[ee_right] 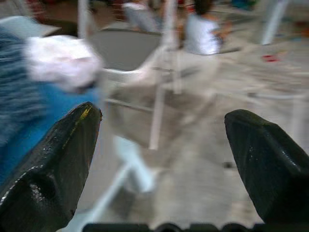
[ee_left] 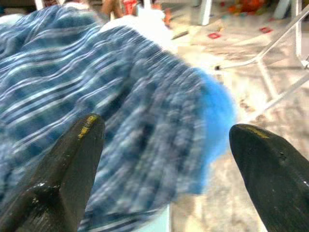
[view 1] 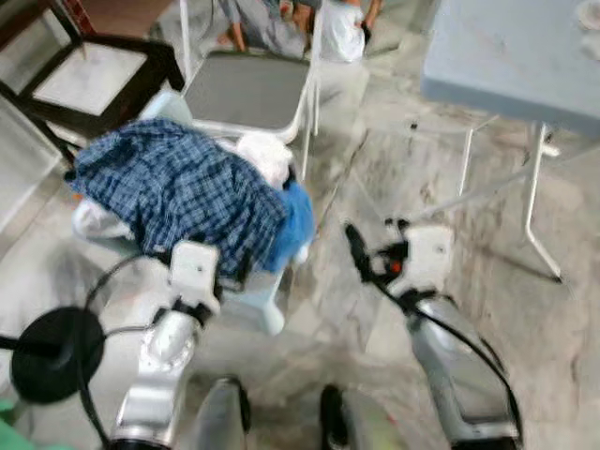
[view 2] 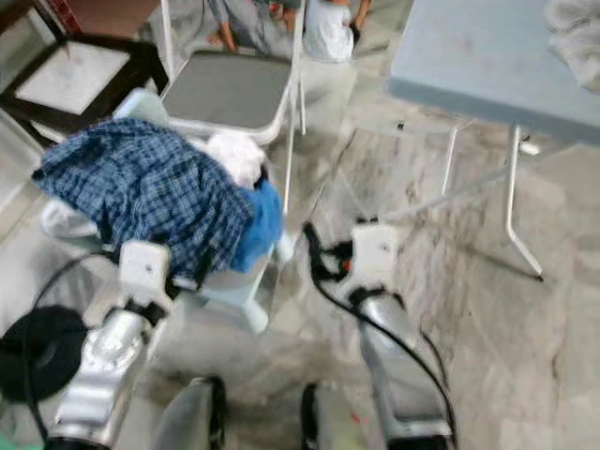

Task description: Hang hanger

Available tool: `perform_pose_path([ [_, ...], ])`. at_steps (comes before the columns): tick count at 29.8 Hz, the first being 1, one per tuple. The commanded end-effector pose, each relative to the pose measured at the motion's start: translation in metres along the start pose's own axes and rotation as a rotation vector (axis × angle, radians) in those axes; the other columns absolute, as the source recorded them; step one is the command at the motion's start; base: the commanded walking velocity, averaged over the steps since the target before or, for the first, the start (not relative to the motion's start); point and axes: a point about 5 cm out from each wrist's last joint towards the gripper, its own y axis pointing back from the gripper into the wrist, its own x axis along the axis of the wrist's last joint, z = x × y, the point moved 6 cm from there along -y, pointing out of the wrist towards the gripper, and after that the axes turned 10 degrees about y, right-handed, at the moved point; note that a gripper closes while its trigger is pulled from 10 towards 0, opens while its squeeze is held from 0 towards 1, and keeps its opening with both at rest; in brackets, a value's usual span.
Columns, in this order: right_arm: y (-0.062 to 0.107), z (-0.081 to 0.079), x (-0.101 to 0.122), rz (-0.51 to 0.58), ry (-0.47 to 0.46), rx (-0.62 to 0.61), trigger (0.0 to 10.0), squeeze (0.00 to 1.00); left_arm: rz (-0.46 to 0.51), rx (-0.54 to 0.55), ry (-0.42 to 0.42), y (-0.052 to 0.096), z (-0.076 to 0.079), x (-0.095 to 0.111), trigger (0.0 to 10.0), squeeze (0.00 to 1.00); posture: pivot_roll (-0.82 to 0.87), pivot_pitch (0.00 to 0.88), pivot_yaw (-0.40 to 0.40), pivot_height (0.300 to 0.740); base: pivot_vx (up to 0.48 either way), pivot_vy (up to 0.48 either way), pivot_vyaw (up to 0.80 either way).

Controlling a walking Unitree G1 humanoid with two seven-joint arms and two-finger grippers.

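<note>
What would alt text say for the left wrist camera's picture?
Two open black fingers of the left gripper frame a blue plaid shirt heaped over bright blue cloth, blurred, with pale stone floor beyond.

soft, even daylight, fairly bright, with no hard glare. the head views are mildly smeared all over; the plaid shirt (view 1: 178, 192) and the marbled floor (view 1: 525, 328) lose fine detail, and the folding table (view 1: 511, 56) casts a faint, diffuse shadow beneath its near edge. the right wrist view is heavily motion-blurred, the white cloth (ee_right: 60, 60) and chair legs streaked. the left wrist view is blurred too, the plaid weave soft, though the black fingers (ee_left: 63, 169) close to the lens stay sharper.
</note>
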Motion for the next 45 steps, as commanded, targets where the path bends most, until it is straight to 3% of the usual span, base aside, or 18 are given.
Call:
perform_pose_path([
  [1, 0.002, -0.008, 0.003, 0.006, -0.011, 0.020, 10.0, 0.00, -0.005, 0.037, -0.009, 0.005, -0.013, 0.001, 10.0, 0.00, 0.05, 0.273, -0.005, 0.740, 0.000, 0.000, 0.00],
  [3, 0.008, 0.002, 0.000, -0.004, 0.004, 0.011, 10.0, 0.00, 0.010, 0.105, -0.020, 0.021, -0.034, 0.005, 10.0, 0.00, 0.06, 0.247, 0.001, 0.740, 0.000, 0.000, 0.00],
  [7, 0.012, 0.009, -0.002, -0.011, 0.014, -0.002, 10.0, 0.00, 0.002, 0.191, -0.051, 0.033, -0.055, 0.003, 10.0, 0.00, 0.08, 0.229, 0.002, 0.740, 0.000, 0.000, 0.00],
  [12, 0.012, 0.012, -0.001, -0.006, 0.008, -0.002, 10.0, 0.00, 0.013, 0.278, -0.079, 0.037, -0.068, 0.005, 10.0, 0.00, 0.08, 0.223, 0.002, 0.740, 0.000, 0.000, 0.00],
  [20, 0.008, 0.000, 0.003, 0.011, 0.009, 0.033, 10.0, 0.00, 0.010, 0.266, -0.096, 0.036, -0.058, 0.004, 10.0, 0.00, 0.08, 0.229, 0.013, 0.740, 0.000, 0.000, 0.68],
  [23, 0.008, -0.003, 0.004, 0.014, -0.007, 0.038, 10.0, 0.00, -0.009, 0.241, -0.064, 0.034, -0.056, 0.001, 10.0, 0.00, 0.08, 0.236, 0.015, 0.740, 0.000, 0.000, 0.78],
  [34, 0.006, -0.007, 0.008, 0.023, -0.014, 0.036, 10.0, 0.00, 0.015, 0.125, 0.008, 0.021, -0.038, 0.009, 10.0, 0.00, 0.06, 0.239, 0.023, 0.740, 0.023, 0.000, 0.00],
  [45, 0.005, -0.009, 0.009, 0.023, -0.022, 0.035, 10.0, 0.00, 0.019, 0.094, 0.024, 0.018, -0.033, 0.011, 10.0, 0.00, 0.06, 0.244, 0.024, 0.740, 0.311, 0.000, 0.00],
])
